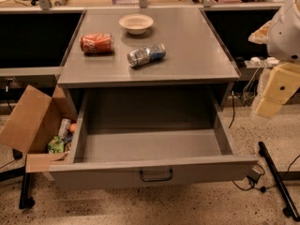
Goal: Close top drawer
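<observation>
The top drawer (150, 146) of the grey cabinet stands pulled far out toward me, its plain box interior empty. Its front panel (93, 175) faces me with one dark wire bar handle (156, 175) at its centre. My gripper (274, 95) hangs at the right edge of the view, a pale yellow part below a white arm (287, 29). It is to the right of the drawer and apart from it, level with the cabinet's right side.
On the cabinet top (197, 55) lie a red can (97, 43) and a silver-blue can (146, 55) on their sides, with a white bowl (136, 23) behind. An open cardboard box (33, 121) with items stands at left. Cables and a black bar (279, 179) lie on the floor at right.
</observation>
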You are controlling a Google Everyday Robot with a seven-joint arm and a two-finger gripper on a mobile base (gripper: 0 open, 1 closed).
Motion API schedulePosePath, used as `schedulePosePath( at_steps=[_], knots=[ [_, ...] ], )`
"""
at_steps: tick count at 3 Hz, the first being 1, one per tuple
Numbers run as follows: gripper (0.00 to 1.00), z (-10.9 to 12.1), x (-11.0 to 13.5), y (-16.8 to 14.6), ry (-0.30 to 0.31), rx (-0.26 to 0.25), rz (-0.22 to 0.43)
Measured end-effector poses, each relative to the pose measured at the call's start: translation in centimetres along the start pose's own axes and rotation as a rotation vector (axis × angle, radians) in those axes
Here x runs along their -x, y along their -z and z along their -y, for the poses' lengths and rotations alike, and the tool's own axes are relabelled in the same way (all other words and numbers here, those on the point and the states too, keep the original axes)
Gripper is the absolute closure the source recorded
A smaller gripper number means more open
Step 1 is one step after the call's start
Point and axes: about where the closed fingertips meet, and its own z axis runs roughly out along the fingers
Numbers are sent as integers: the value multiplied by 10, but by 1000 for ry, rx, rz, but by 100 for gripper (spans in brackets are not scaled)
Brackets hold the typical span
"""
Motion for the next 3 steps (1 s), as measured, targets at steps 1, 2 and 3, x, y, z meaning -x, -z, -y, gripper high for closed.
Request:
schedulePosePath(
  at_steps=[1,2,3],
  knots=[
    [0,0,0,0,0,0,0],
    [0,-18,-3,-25,26,34,-22],
    [0,-65,-3,-77,95,113,-31]
  ],
)
